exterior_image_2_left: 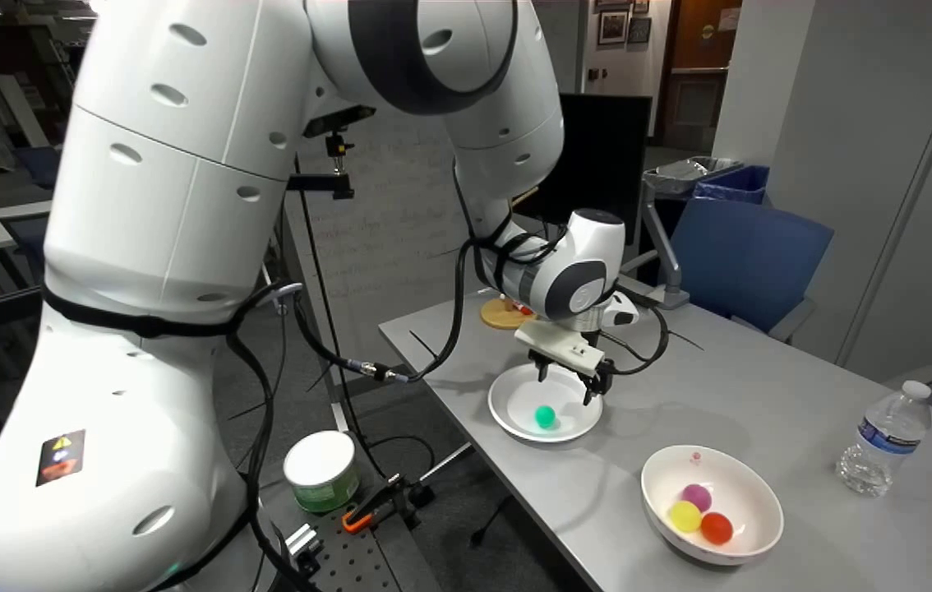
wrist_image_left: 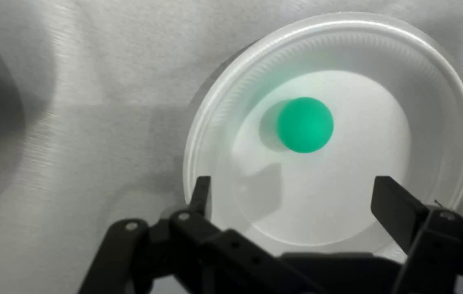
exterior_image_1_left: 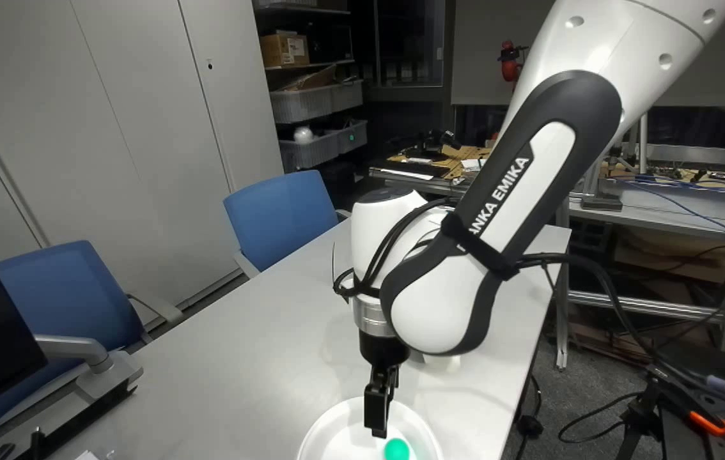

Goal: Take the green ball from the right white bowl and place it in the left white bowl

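The green ball (wrist_image_left: 305,125) lies inside the left white bowl (wrist_image_left: 358,196), the wide shallow one. Both also show in the exterior views: the ball (exterior_image_2_left: 545,416) and bowl (exterior_image_2_left: 513,400), and the ball (exterior_image_1_left: 396,449) and bowl (exterior_image_1_left: 324,427), the latter cut off by the frame edge. My gripper (wrist_image_left: 290,181) is open and empty, its fingers spread wide over the bowl. In the wrist view the ball lies ahead of the fingertips, not between them. The right white bowl (exterior_image_2_left: 749,497), smaller and deeper, stands on the table in an exterior view, apart from my gripper (exterior_image_2_left: 566,390).
The deeper bowl holds a purple ball (exterior_image_2_left: 697,497), a yellow ball (exterior_image_2_left: 685,515) and a red ball (exterior_image_2_left: 717,528). A water bottle (exterior_image_2_left: 885,440) stands beyond it. A round wooden board (exterior_image_2_left: 500,316) lies behind the shallow bowl. Blue chairs (exterior_image_1_left: 282,217) line the table.
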Tool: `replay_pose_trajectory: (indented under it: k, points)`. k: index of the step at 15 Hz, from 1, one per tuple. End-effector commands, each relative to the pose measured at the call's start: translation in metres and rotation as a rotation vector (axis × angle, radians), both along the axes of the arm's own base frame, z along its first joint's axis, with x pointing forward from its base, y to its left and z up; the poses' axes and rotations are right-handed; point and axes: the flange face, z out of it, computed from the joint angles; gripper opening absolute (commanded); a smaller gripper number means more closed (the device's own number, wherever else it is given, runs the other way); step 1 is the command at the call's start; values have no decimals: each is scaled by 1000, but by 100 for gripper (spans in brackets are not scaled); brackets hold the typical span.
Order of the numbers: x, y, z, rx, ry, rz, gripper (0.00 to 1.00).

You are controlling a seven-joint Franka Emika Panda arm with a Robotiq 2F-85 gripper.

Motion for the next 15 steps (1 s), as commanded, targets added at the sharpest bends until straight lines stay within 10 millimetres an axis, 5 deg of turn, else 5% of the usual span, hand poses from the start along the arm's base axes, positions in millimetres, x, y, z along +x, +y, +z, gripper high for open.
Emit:
replay_pose_trajectory:
  k: [1,15]
  points:
    - [-16,-13,43,-31,7,-30,100]
    - [-97,-91,155,-52,-131,-241,100]
